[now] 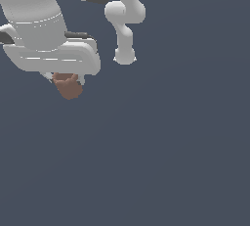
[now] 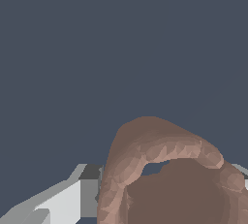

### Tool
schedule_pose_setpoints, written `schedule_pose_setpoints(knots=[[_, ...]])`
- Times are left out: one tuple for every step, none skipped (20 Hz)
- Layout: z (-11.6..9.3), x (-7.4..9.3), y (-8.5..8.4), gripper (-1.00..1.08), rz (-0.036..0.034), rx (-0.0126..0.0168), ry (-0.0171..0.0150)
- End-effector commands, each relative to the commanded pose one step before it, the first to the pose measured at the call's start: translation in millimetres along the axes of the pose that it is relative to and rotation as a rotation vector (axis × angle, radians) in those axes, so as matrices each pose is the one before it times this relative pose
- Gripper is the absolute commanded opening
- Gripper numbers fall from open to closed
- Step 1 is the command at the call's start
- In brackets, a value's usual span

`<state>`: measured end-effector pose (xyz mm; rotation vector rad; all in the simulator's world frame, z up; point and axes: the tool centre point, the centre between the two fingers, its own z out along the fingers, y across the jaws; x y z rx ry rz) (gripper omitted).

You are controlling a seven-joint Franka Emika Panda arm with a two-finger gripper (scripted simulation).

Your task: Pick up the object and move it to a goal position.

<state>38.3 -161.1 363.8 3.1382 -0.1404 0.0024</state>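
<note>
The object point(image 1: 68, 87) is a small terracotta cup-like cylinder, hanging just below the white hand at the upper part of the exterior view's left. My gripper point(image 1: 66, 79) is shut on the object, with only short bits of the fingers showing at its sides. In the wrist view the object point(image 2: 164, 169) fills the lower part of the picture, its hollow top and thick rim facing the camera. One grey finger point(image 2: 72, 199) shows beside it; the other finger is mostly hidden behind the rim.
The white arm links point(image 1: 124, 29) reach across the top of the exterior view. A plain dark grey-blue floor point(image 1: 171, 146) lies beneath everything, with no other objects in view and no goal marker showing.
</note>
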Motion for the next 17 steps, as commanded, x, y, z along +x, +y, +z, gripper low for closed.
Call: schedule_pose_setpoints(knots=[[-15.61,3.17,4.55,-1.00,-0.00048,0.00013,-0.00138],[-5.02,1.17,1.52,-1.00,0.00000,0.00000,0.00000],[-4.53,1.08,1.37,-1.00,0.00000,0.00000,0.00000],[-4.08,1.00,1.23,-1.00,0.00000,0.00000,0.00000],[-3.65,0.92,1.11,-1.00,0.00000,0.00000,0.00000],[-3.25,0.84,0.99,-1.00,0.00000,0.00000,0.00000],[-2.88,0.77,0.87,-1.00,0.00000,0.00000,0.00000],[-2.53,0.70,0.77,-1.00,0.00000,0.00000,0.00000],[-2.21,0.62,0.67,-1.00,0.00000,0.00000,0.00000],[-1.90,0.55,0.58,-1.00,0.00000,0.00000,0.00000],[-1.61,0.48,0.49,-1.00,0.00000,0.00000,0.00000],[-1.34,0.41,0.41,-1.00,0.00000,0.00000,0.00000],[-1.08,0.33,0.33,-1.00,0.00000,0.00000,0.00000],[-0.83,0.26,0.25,-1.00,0.00000,0.00000,0.00000],[-0.58,0.19,0.18,-1.00,0.00000,0.00000,0.00000],[-0.35,0.11,0.11,-1.00,0.00000,0.00000,0.00000],[-0.12,0.04,0.04,-1.00,0.00000,0.00000,0.00000]])
